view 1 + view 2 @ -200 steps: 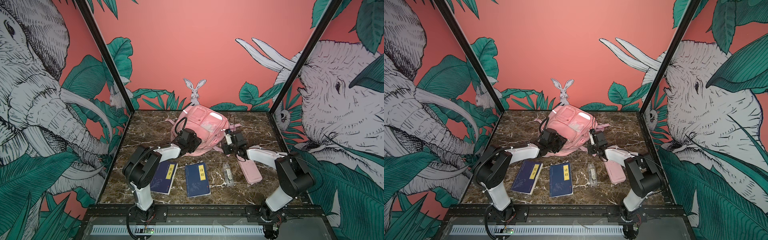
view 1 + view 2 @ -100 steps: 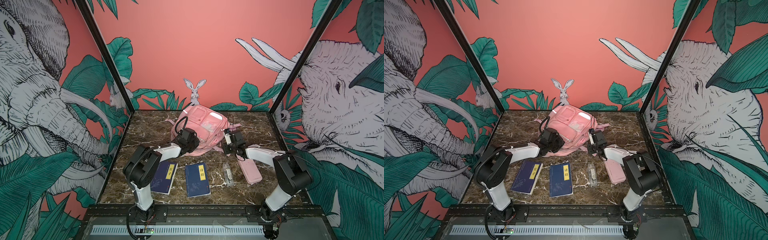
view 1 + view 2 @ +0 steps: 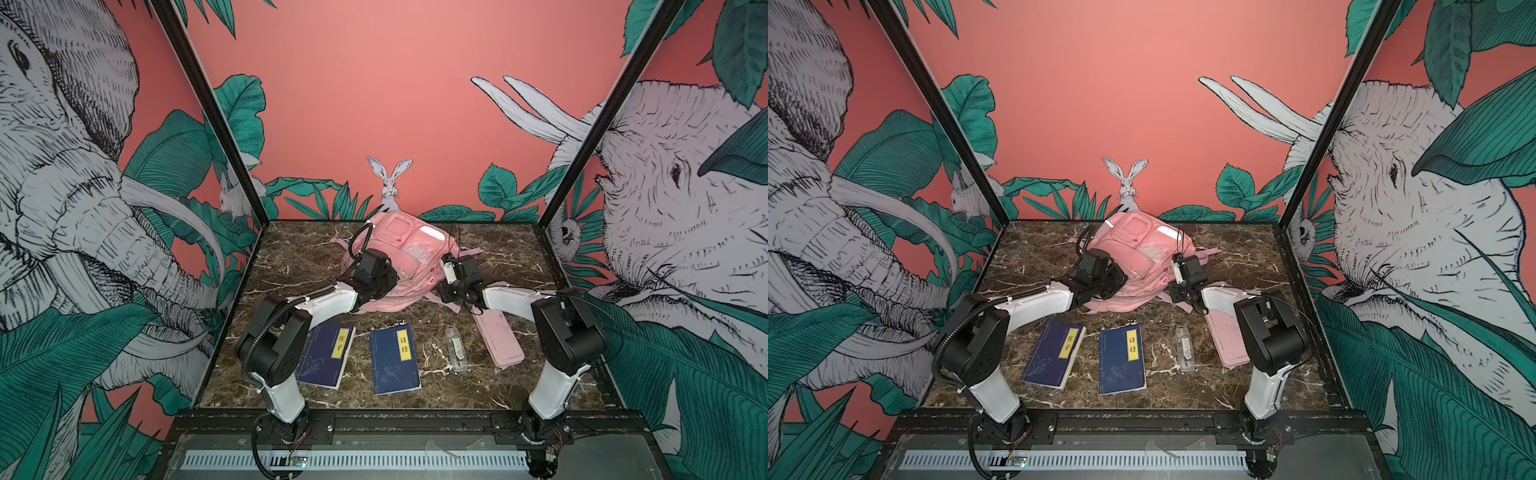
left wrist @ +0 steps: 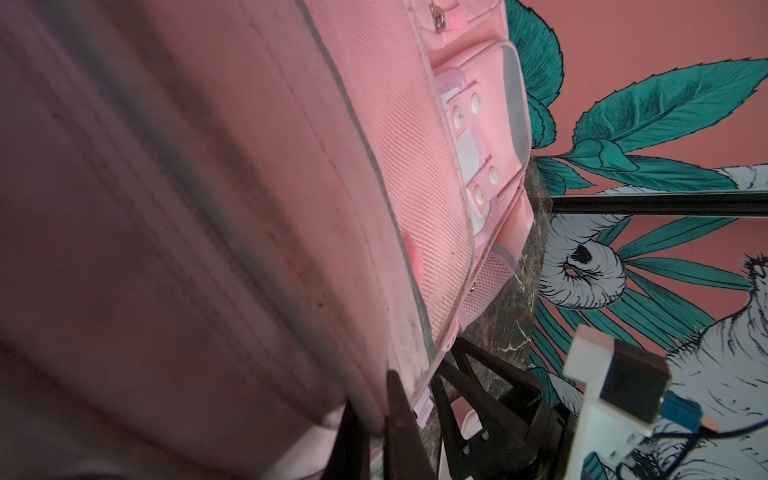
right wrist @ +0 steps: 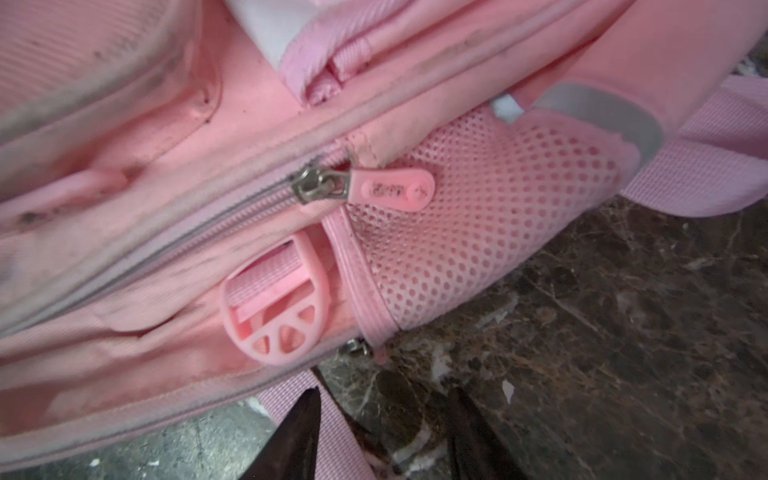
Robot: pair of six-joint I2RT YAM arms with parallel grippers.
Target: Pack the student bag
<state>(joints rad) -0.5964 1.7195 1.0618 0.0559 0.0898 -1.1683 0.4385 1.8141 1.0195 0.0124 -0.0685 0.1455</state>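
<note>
Opening the student bag (image 3: 401, 232) is, we are judging, the step in hand. The bag is lying at the back middle of the marble surface (image 3: 299, 257), front pockets up, and its main zip is looking closed in the right wrist view.

Our left fingers (image 4: 401, 432) are pressing together on a seam at the bag's lower edge, pinching a fold of pink fabric. Our right fingers (image 5: 299, 436) are standing about half apart and gripping nothing. They are hovering over a pink strap (image 5: 278, 397) and bare marble just beside the bag, with the pink zip pull (image 5: 390, 189) near, ahead of them.

Nothing is looking packed. A blue book (image 3: 326, 355), a second blue book (image 3: 395, 359), a small clear case (image 3: 455, 347) and the flat pink pencil case (image 3: 496, 340) are all lying on the surface, nearer us.

For the next move, we are expecting the right fingers to be reaching onto the pull tab, closing on it squarely, and drawing it along the zip track. Meanwhile the left grip would be bracing the soft bag against sliding.
</note>
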